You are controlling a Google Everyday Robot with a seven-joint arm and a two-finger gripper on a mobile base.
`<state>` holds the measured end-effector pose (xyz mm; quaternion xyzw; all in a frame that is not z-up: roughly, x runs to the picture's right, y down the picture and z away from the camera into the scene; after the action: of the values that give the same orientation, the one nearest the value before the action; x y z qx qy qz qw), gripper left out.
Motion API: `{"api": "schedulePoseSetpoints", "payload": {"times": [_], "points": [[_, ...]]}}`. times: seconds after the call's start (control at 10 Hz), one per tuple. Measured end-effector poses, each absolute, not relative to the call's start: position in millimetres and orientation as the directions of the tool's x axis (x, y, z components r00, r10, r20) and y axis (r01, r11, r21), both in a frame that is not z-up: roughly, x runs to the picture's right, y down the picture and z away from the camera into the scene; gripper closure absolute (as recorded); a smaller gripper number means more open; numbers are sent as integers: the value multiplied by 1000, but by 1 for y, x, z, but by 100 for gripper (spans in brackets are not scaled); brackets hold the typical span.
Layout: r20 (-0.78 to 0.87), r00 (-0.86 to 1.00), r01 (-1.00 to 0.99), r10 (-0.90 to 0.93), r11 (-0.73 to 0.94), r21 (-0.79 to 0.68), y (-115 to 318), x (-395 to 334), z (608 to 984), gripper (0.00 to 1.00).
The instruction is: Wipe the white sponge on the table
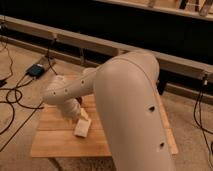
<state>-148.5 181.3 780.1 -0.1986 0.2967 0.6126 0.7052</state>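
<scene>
Black cables [12, 102] trail over the floor at the left, near a small dark box [37, 70]. Light wooden planks top the table [52, 142]. Over its middle the tool [79, 114] points down with its jaws spread, its tip still above the white sponge [82, 128], which lies on the table. 1 bulky white arm [131, 110] fills the right side, hiding much of the table.
</scene>
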Motion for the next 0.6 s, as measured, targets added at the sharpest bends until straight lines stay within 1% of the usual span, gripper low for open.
{"api": "schedulePoseSetpoints", "payload": {"times": [0.4,0.6], "points": [[-666,69,-985,743,155,72,197,-165,777,35],[-654,76,-984,752,161,72,196,-168,777,35]]}}
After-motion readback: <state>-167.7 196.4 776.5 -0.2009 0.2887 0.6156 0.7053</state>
